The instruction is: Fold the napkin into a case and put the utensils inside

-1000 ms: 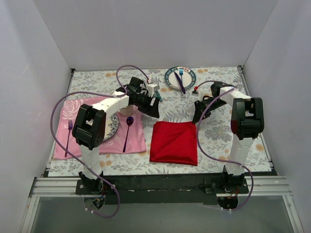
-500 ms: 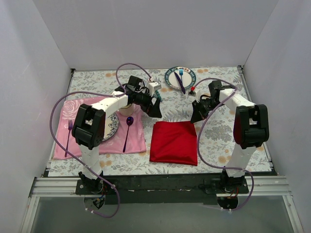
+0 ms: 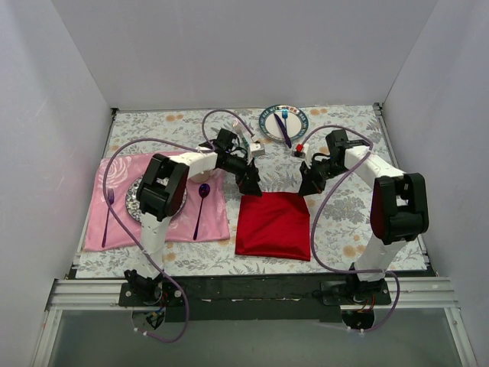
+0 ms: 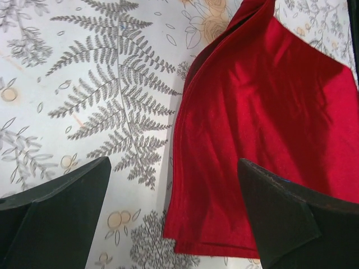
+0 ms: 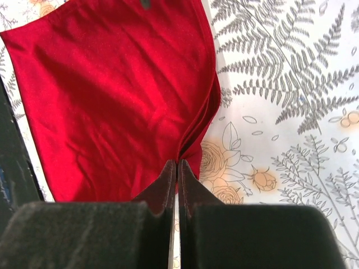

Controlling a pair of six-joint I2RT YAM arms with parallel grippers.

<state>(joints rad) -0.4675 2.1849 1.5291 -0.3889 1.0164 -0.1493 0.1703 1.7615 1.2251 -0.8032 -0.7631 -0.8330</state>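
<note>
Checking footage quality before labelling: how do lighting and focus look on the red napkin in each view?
Top external: even light, napkin sharp. Left wrist: cloth crisp, soft sheen, shadow along its left edge; dark left fingers featureless. Right wrist: right fingers blurred up close.

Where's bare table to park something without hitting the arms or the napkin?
Free: the table at its far-left corner, behind the pink placemat; also the strip right of the napkin, up to the right arm. Crowded: the middle, where the left gripper and right gripper sit at the napkin's far corners, plate just behind.
</note>
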